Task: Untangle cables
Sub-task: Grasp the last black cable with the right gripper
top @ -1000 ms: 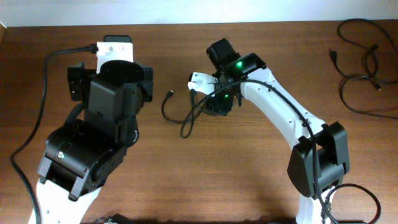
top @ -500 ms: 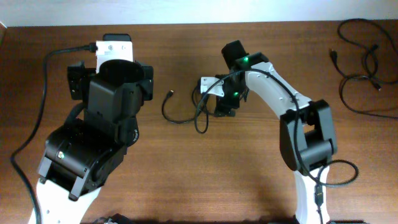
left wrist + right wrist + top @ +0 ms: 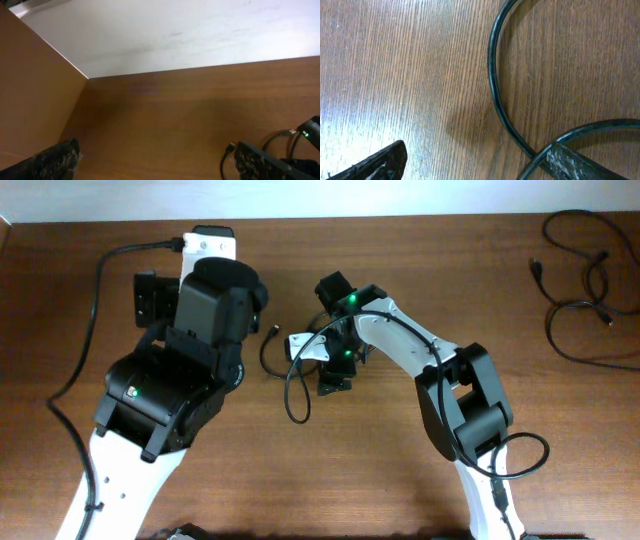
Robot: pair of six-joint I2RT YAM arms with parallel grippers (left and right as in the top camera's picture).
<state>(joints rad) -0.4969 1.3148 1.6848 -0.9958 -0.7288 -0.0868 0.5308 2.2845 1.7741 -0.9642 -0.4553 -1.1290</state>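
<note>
A black cable (image 3: 290, 385) lies in loops on the wooden table, its plug (image 3: 274, 332) pointing up-right. My right gripper (image 3: 334, 370) is low over the loops and open. In the right wrist view its fingers (image 3: 475, 159) stand wide apart, and two crossing strands of the cable (image 3: 495, 100) lie on the wood by the right finger. My left gripper (image 3: 205, 292) is left of the cable, open and empty. In the left wrist view its fingers (image 3: 156, 152) are far apart, with the cable plug (image 3: 230, 147) just beside the right finger.
A second bundle of black cables (image 3: 580, 280) lies at the table's far right. The left arm's own supply cable (image 3: 95, 300) trails down the left side. The table's far edge (image 3: 200, 70) meets a pale wall.
My right gripper has swung left and down over the cable, and the loops have stayed about where they were. My left arm has moved right, closer to the plug.
</note>
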